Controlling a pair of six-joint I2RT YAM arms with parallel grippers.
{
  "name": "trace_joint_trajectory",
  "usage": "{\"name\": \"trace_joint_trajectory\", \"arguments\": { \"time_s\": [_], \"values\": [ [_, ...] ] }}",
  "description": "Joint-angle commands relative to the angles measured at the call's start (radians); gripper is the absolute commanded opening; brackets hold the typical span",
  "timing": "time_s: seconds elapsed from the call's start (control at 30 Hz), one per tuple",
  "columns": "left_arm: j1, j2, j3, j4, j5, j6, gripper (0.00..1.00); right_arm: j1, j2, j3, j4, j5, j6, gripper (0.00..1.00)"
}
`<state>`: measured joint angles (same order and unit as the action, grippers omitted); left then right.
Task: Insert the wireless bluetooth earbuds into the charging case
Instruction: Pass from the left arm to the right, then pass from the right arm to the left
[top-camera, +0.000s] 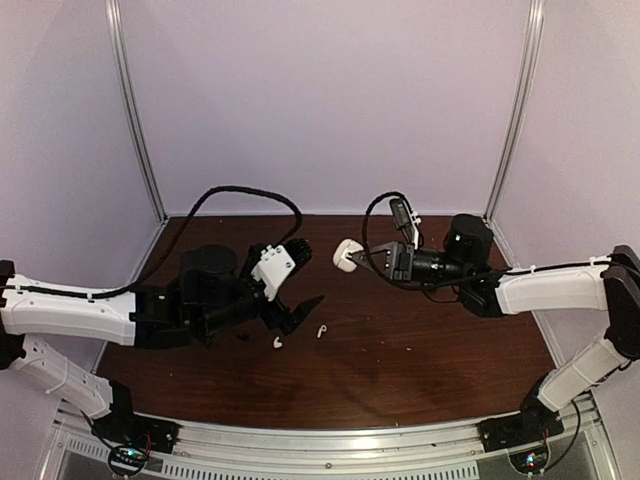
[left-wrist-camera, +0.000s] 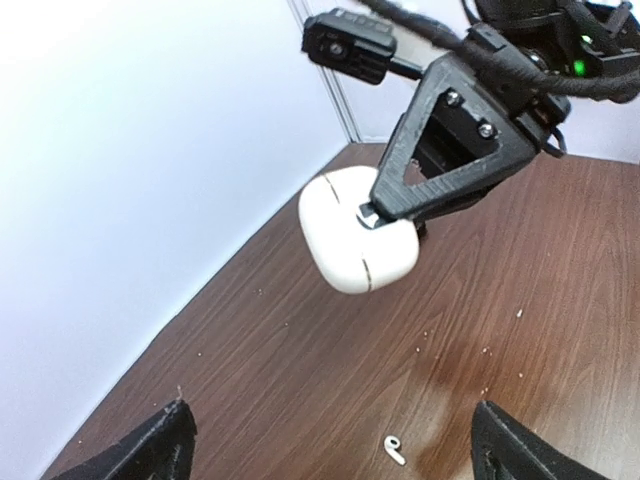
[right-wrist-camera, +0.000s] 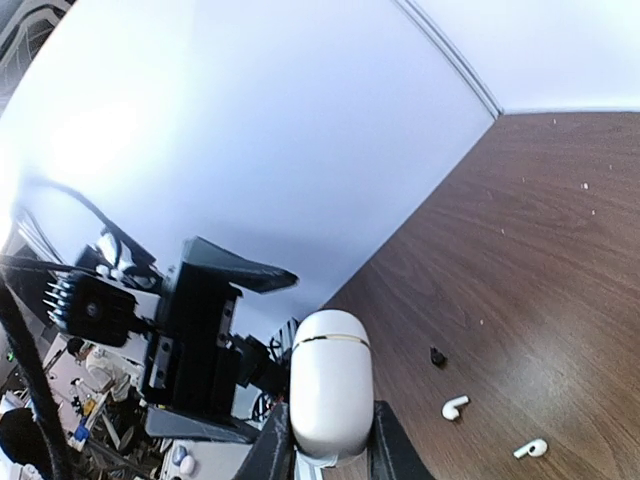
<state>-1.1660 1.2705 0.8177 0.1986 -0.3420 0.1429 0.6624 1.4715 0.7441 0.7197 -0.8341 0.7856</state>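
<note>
Earbuds (top-camera: 321, 329) lie loose on the table (top-camera: 420, 350); right claw (top-camera: 358, 260) pinches the white charging case (top-camera: 346, 256), left claw (top-camera: 305, 273) spread wide

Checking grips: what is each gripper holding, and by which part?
The right gripper pinches the white charging case by its base end; the left gripper holds nothing.

Ahead of left claw (top-camera: 305, 274): right claw (top-camera: 359, 262) holding the case (top-camera: 344, 255) bars passage.
Beneath left claw: white earbuds (top-camera: 277, 342) scattered on tabletop (top-camera: 420, 350), room between.
</note>
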Motion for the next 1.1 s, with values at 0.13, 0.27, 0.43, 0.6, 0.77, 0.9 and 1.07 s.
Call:
{"name": "trace_joint_trajectory", "arguments": {
  "time_s": [0.13, 0.27, 0.43, 0.6, 0.77, 0.9, 1.07],
  "values": [
    [0.0, 0.15, 0.105, 0.15, -0.058, -0.082, 0.96, 0.078, -0.128, -0.049, 0.131, 0.304, 0.036, 0.1],
    [0.0, 0.177, 0.122, 0.195, -0.08, -0.07, 0.91, 0.106, -0.156, -0.061, 0.105, 0.361, 0.023, 0.11],
    [-0.001, 0.208, 0.158, 0.219, -0.057, -0.042, 0.86, 0.135, -0.153, -0.067, 0.083, 0.4, 0.013, 0.11],
    [-0.004, 0.221, 0.169, 0.241, -0.041, -0.027, 0.83, 0.159, -0.128, -0.061, 0.074, 0.411, 0.006, 0.11],
    [-0.004, 0.224, 0.174, 0.247, -0.025, -0.022, 0.79, 0.183, -0.119, -0.057, 0.049, 0.428, -0.015, 0.11],
    [-0.004, 0.23, 0.182, 0.253, -0.02, -0.032, 0.75, 0.198, -0.112, -0.058, 0.04, 0.436, -0.027, 0.11],
    [-0.006, 0.255, 0.195, 0.264, -0.013, -0.039, 0.74, 0.215, -0.101, -0.058, 0.04, 0.448, -0.028, 0.11]
  ]
}}
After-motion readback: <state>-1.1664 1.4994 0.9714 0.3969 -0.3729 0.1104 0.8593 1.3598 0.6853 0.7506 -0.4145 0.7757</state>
